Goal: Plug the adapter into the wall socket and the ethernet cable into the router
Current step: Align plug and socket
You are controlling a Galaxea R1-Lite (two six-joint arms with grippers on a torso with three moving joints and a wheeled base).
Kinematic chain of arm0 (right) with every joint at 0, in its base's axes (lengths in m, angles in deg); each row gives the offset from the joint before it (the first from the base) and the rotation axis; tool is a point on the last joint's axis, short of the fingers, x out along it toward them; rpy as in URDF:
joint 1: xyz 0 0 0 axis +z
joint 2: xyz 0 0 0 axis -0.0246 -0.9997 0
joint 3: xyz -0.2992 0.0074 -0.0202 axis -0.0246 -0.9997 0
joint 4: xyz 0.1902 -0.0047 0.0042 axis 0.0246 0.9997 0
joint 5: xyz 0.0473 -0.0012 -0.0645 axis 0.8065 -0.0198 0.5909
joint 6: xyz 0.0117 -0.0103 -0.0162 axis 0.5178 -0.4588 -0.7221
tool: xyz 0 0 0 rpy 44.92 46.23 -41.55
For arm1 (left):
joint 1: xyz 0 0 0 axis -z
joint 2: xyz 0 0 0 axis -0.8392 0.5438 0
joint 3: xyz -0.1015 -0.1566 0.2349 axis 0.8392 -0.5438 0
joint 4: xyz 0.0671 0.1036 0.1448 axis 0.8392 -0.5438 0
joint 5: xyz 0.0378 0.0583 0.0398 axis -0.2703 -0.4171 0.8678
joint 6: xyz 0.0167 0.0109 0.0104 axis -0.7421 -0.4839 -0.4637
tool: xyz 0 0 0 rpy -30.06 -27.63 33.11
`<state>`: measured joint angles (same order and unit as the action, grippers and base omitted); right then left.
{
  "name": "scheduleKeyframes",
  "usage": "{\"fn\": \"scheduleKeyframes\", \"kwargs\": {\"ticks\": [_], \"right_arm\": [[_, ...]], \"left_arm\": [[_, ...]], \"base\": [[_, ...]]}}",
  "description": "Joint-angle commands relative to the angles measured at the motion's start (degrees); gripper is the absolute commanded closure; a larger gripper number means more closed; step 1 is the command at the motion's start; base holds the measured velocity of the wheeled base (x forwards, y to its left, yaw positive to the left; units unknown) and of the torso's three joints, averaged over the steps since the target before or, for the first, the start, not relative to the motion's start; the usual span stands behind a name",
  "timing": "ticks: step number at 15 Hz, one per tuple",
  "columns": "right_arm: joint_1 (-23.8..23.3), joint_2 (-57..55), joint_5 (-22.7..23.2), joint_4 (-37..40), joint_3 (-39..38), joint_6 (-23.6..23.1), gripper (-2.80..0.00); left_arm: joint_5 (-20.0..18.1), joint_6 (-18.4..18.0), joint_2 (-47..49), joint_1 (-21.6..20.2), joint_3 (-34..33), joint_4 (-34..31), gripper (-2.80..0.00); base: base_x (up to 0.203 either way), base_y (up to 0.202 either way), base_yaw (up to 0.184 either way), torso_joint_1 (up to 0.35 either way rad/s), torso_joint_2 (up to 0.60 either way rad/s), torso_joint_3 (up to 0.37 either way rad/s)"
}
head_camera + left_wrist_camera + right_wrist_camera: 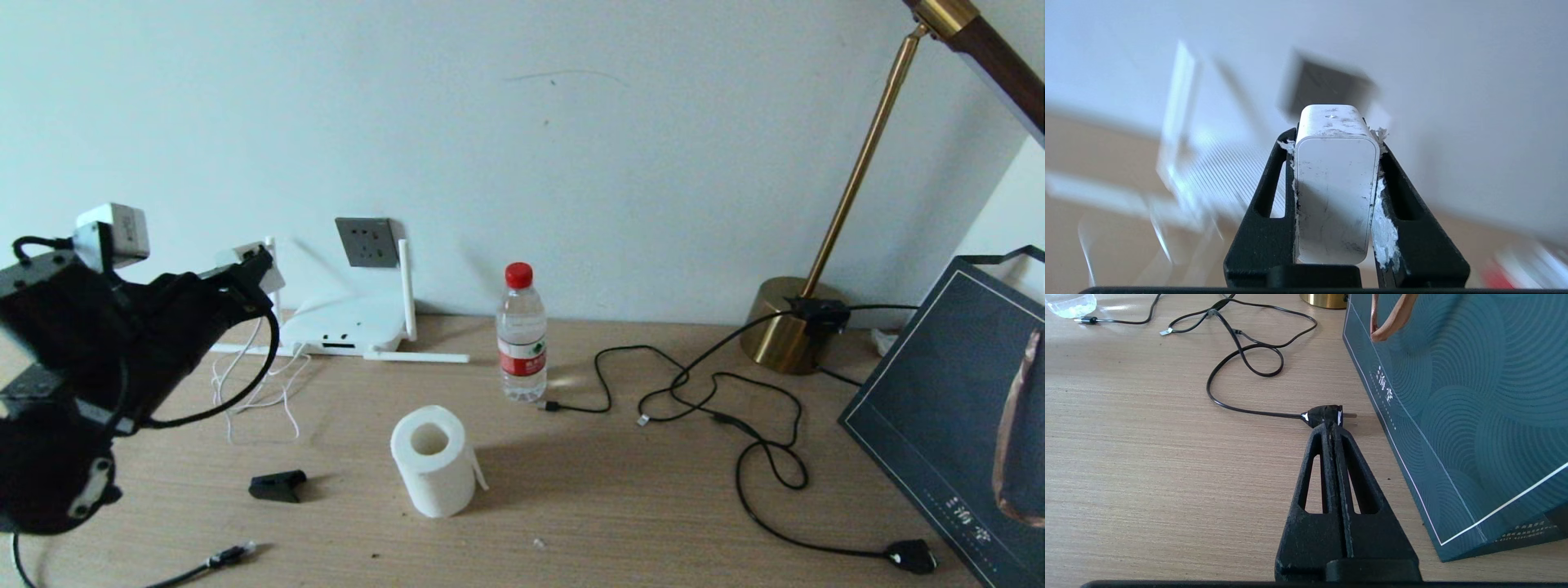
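My left gripper [251, 268] is shut on the white adapter [238, 254], holding it in the air left of the dark grey wall socket [365, 242] and apart from it. In the left wrist view the adapter [1335, 183] sits squeezed between both black fingers [1274, 192], with the blurred socket [1327, 90] beyond its far end. The adapter's thin white cord [263, 392] hangs down to the desk. Below the socket, against the wall, lies the white router [347, 322]. The ethernet cable [233, 556] lies at the desk's front left. My right gripper [1332, 426] is shut and empty, low over the desk.
On the desk stand a white paper roll [433, 461], a water bottle [521, 331] and a brass lamp base [788, 335]. Black cables [735, 408] loop across the right side, ending in a black plug [1323, 415]. A dark gift bag [955, 408] stands far right. A small black clip [277, 486] lies front left.
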<state>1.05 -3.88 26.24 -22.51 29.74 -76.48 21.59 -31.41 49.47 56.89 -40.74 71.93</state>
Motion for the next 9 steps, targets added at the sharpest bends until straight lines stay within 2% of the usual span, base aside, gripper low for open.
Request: {"fn": "scheduleKeyframes", "kwargs": {"ticks": [1,3,9], "right_arm": [[0.0,-0.1,0.0,0.0,0.0,0.0,0.00],[0.0,-0.1,0.0,0.0,0.0,0.0,0.00],[0.0,-0.1,0.0,0.0,0.0,0.0,0.00]], "left_arm": [[-0.2,-4.2,14.1,-2.6,5.9,9.4,0.00],[-0.4,-9.6,17.5,-3.5,11.4,11.7,0.00],[-0.5,-10.6,21.6,-4.4,21.4,12.1,0.00]], "base": [[0.000,0.000,0.000,0.000,0.00,0.000],[0.000,0.000,0.000,0.000,0.00,0.000],[0.000,0.000,0.000,0.000,0.00,0.000]]}}
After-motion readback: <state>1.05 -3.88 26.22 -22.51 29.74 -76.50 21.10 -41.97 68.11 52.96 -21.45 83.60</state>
